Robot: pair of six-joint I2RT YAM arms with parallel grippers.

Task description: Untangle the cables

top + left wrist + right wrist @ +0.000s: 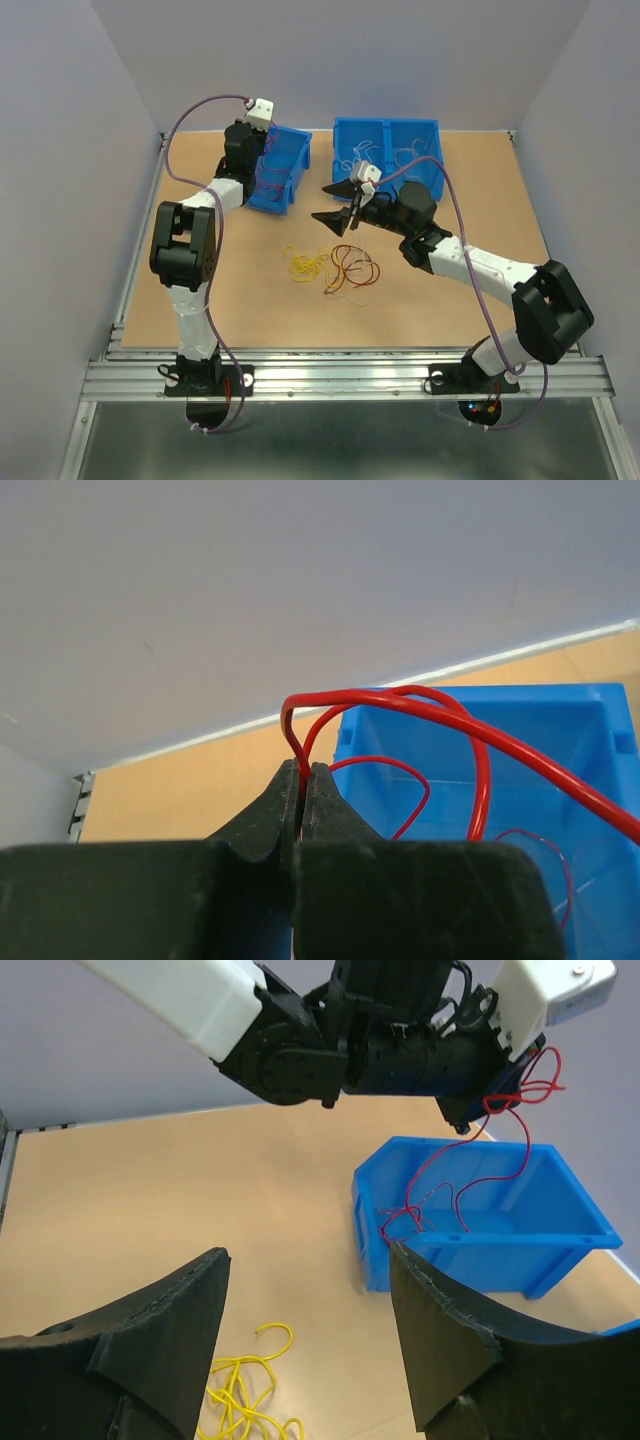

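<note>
Cables [335, 268] lie in a loose heap on the table [200, 290], nearer the arm bases than the left blue bin [285, 185] and off to its right. The yellow loops are on the side closer to the bin, and the red and white ones are tangled together beyond them.

Farther back, just right of the bin, the right gripper [322, 202] hangs above the table. Its jaws are spread wide with nothing between them, and it touches no wire.

Above the bin, the left gripper [303, 780] is clamped tight on a red cable [480, 730], pinching it at a sharp bend between the fingertips. From the pinch the cable arcs up and over, then drops in thin loops into the bin. Its lower part gathers with other red strands near one inside corner.

Right of the bin, at the far edge of the table, stands a second blue bin [390, 140] with thin pale wires inside it.
</note>
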